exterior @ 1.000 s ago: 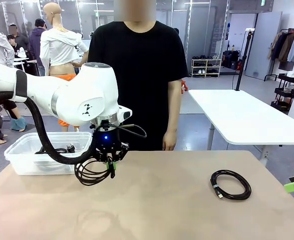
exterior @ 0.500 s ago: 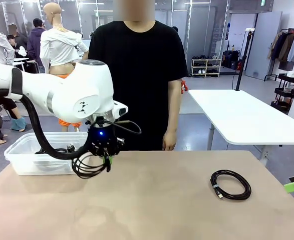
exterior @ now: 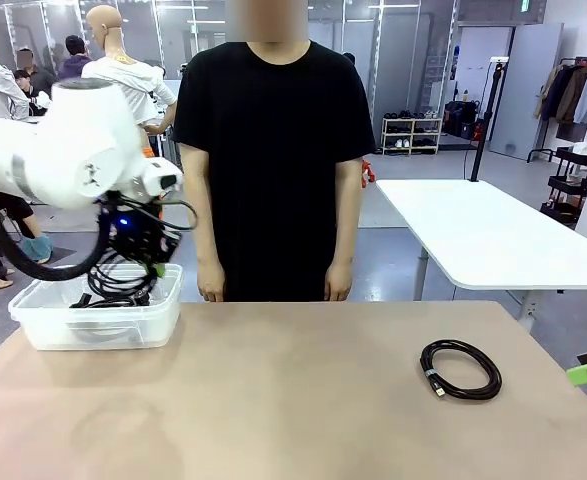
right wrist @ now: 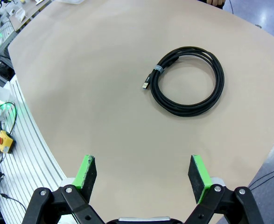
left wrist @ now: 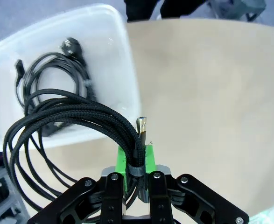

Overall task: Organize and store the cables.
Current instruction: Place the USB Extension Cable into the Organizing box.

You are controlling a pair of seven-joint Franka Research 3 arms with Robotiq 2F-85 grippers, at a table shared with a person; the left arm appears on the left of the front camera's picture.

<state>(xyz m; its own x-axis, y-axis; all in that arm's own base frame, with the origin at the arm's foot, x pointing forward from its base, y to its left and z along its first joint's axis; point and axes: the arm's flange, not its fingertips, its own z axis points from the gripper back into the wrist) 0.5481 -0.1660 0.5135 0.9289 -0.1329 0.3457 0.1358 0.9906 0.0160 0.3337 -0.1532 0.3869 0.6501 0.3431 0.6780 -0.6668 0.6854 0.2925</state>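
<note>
Clamped on a braided cable coil (left wrist: 94,116), the left jaws have swung it from the tabletop (exterior: 303,410) to above the clear bin (exterior: 73,335); the right jaws gape off to the side, away from the remaining coil (right wrist: 154,87).

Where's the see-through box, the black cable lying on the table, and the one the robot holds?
Clear plastic box (exterior: 53,332), front view, front wall.
Loose black coiled cable (right wrist: 186,108), right wrist view, lower arc.
Held black braided coil (left wrist: 80,113), left wrist view, top loop.
</note>
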